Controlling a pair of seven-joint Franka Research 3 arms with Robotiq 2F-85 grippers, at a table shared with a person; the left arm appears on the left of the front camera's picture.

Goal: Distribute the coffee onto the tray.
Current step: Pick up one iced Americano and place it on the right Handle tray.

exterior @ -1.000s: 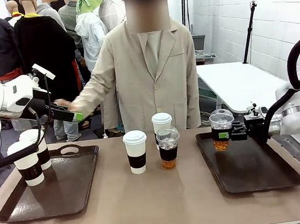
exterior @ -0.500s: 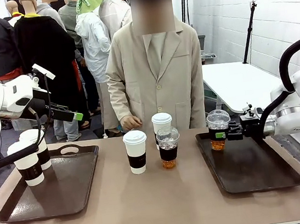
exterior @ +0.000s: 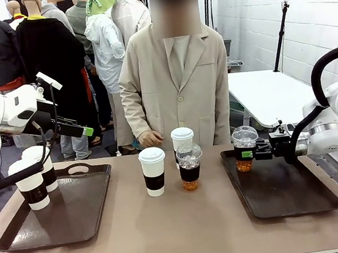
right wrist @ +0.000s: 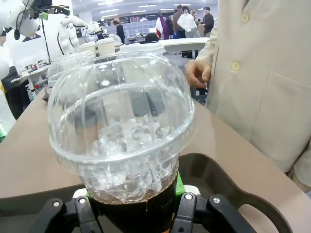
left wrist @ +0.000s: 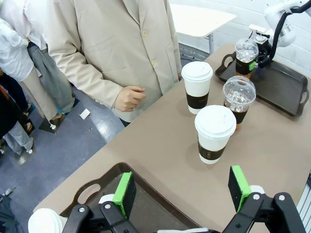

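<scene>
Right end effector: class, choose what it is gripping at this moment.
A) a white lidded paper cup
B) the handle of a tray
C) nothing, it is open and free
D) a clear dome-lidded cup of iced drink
D: the right end effector is closed on the dark sleeve of the clear dome-lidded cup, and the right wrist view shows the ice-filled dome directly between its fingers.

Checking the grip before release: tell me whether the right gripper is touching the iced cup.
Touching. The right wrist view shows the right gripper closed around the iced cup low down, with a green pad pressed against its side and no gap.
</scene>
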